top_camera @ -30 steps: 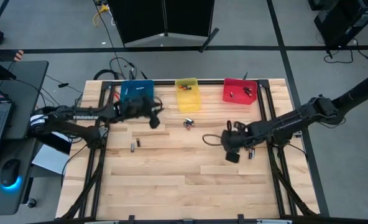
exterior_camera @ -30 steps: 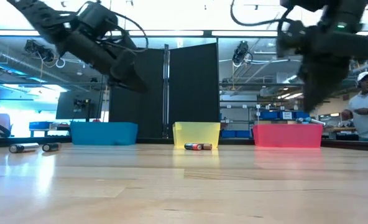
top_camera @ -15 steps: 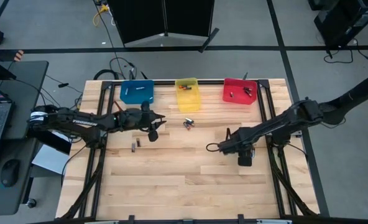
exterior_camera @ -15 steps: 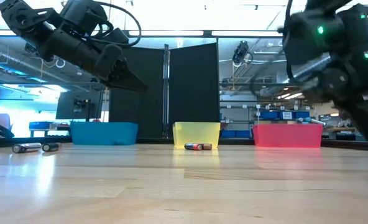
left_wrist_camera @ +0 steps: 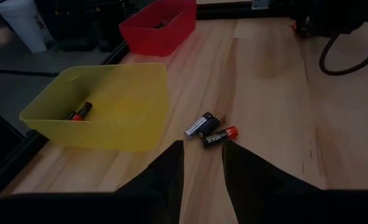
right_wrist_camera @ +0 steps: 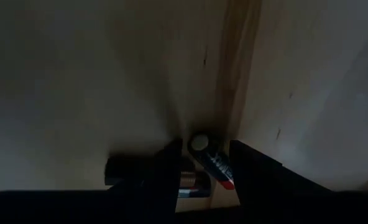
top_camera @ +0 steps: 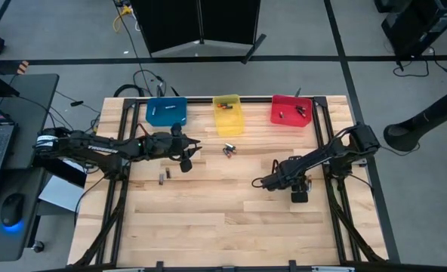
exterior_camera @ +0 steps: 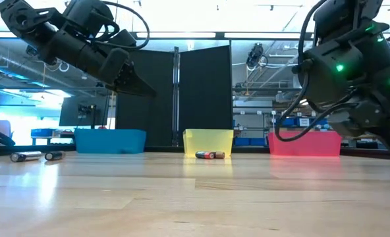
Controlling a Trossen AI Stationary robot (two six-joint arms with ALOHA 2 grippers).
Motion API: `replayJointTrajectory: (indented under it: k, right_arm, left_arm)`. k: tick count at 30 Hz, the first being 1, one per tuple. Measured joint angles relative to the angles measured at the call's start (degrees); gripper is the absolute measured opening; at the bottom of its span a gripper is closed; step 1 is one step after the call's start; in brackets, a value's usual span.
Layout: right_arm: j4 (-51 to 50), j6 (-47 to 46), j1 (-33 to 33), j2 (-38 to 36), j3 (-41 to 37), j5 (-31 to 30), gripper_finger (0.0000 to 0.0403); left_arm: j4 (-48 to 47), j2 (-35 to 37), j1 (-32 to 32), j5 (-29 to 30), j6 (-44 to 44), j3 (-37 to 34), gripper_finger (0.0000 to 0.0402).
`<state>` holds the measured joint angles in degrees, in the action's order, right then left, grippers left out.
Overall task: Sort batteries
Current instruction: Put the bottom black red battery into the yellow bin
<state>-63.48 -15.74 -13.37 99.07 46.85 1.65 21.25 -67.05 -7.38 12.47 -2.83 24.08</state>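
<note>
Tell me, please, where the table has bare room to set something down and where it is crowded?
The near half of the table is bare wood, in front of both arms. So is the stretch between the left gripper and the right gripper. It is crowded along the far edge, by the blue bin, yellow bin and red bin, with loose batteries before the yellow one.

three bins (top_camera: pixel 227 113) stand in a row along the table's (top_camera: pixel 208 219) far edge. three batteries (top_camera: pixel 228 149) lie just before the middle bin, two more (top_camera: pixel 164 176) nearer and to the left.
</note>
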Motion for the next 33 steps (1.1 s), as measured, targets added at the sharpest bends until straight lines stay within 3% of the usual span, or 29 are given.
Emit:
replayJointTrajectory:
  k: [7,10,15,23,29,33]
  right_arm:
    - [0.6,1.0,0.6,-0.2,0.1,0.7,0.0058]
    - [0.6,0.3,0.7,-0.2,1.3,-0.7,0.0055]
    - [7.1,-3.5,0.8,-2.9,5.2,-8.5,0.0055]
    - [36.3,0.5,5.9,-9.3,5.8,-15.0,0.0055]
    - [59.8,2.3,14.0,-8.1,5.8,-18.2,0.0055]
    - [66.3,3.6,20.4,-5.7,7.1,-18.9,0.0055]
  left_arm:
    - [-0.2,0.0,0.0,0.0,0.0,0.0,0.0117]
    - [0.0,0.0,0.0,0.0,0.0,0.0,0.0117]
    - [1.9,0.0,0.0,2.0,1.4,0.0,0.0117]
    - [8.9,0.0,3.0,2.3,-0.1,0.0,0.0117]
    - [14.0,0.0,6.5,2.5,-1.5,0.0,0.0117]
    - [15.3,0.0,8.3,2.7,-1.6,0.0,0.0117]
